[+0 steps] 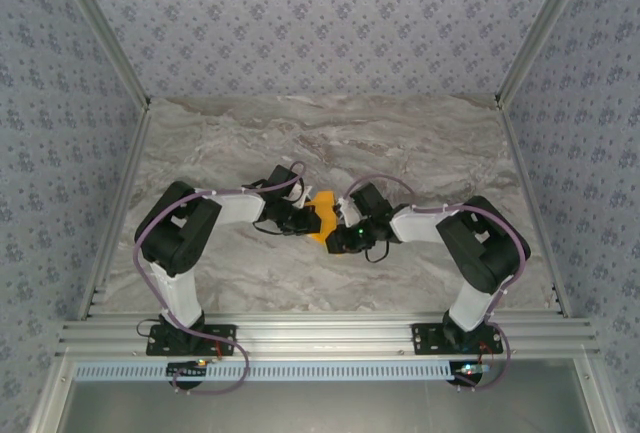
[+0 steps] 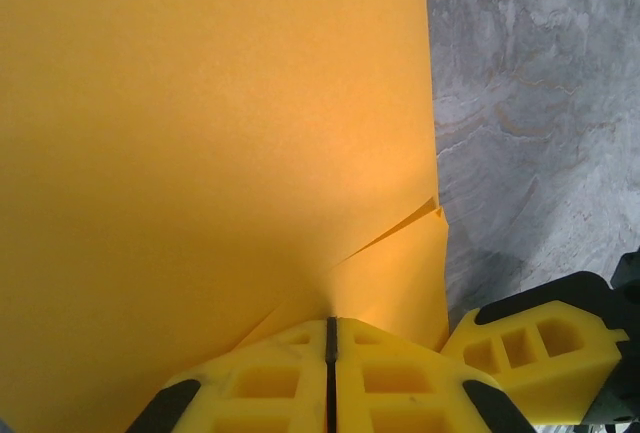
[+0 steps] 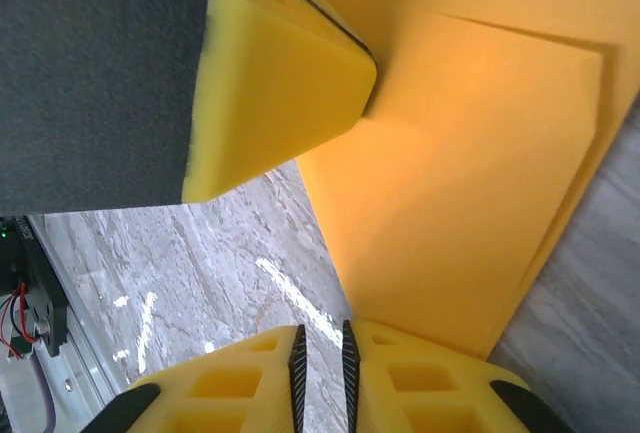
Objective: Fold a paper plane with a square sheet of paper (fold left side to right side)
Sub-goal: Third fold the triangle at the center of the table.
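Your left gripper [image 2: 330, 358] is clenched on the paper [image 2: 200, 133]. In the left wrist view its jaws meet at bottom centre with no gap, and the sheet runs straight out of the seam to fill the upper left of the frame. Layers fan apart just right of the seam, so you're pinching a folded stack, not one ply. My read: this grip is the anchor that stops the layers slipping while the other arm works. In the top view the paper [image 1: 322, 215] sits mid-frame on the table [image 1: 420, 153], between the two wrists and largely covered by them. Your right gripper [image 3: 320, 373] is at bottom centre of its own view, jaws nearly together with a thin slit between them. The paper's lower edge runs down to the right-hand finger [image 3: 430, 373], but I can't tell whether any of it is in the slit or just behind that finger, so I won't call the right state. The left finger [image 3: 280, 83] comes in from the upper left of that view, tip on the paper next to a stepped layer edge. Both tools crowd one corner, probably to hold one end of the crease and work the other. Confirm the right one has paper before you move, or the fold may skew.
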Available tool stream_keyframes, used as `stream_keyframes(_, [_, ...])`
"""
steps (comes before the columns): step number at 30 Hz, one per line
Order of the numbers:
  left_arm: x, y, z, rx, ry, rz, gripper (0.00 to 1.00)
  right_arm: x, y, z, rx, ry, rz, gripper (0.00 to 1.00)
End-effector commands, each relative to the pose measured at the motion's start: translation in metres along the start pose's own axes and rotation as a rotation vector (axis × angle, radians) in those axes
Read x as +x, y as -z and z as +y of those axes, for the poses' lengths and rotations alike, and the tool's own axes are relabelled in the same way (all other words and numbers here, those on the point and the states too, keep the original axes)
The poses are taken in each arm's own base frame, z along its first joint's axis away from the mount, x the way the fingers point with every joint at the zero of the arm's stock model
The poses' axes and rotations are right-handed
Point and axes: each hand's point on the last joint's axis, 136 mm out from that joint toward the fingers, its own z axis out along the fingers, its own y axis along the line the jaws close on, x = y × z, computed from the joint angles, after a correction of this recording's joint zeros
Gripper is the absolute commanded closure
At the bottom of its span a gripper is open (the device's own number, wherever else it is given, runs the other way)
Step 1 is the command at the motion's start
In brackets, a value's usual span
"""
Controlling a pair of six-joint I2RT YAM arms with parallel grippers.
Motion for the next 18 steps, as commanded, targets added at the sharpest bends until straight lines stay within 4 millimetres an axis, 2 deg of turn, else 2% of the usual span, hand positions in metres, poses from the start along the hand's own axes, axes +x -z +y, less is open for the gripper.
stream_keyframes(1, [0.014, -0.006, 0.022, -0.082, 0.036, 0.036, 0.93, 0.035, -0.001, -0.018, 0.058, -0.062, 0.091, 0.82])
stream_keyframes(7, [0.013, -0.007, 0.023, -0.086, 0.036, 0.037, 0.93, 0.057, 0.008, -0.029, 0.086, -0.101, 0.108, 0.88])
stream_keyframes(11, [0.013, -0.008, 0.023, -0.085, 0.039, 0.039, 0.93, 0.064, 0.017, -0.030, 0.081, -0.111, 0.096, 0.91])
stream_keyframes(14, [0.012, -0.006, 0.020, -0.079, 0.036, 0.036, 0.93, 0.056, 0.028, -0.014, 0.056, -0.078, 0.063, 0.93])
stream_keyframes(18, [0.011, -0.005, 0.018, -0.074, 0.034, 0.031, 0.93, 0.032, 0.048, 0.007, 0.053, -0.031, -0.024, 0.95])
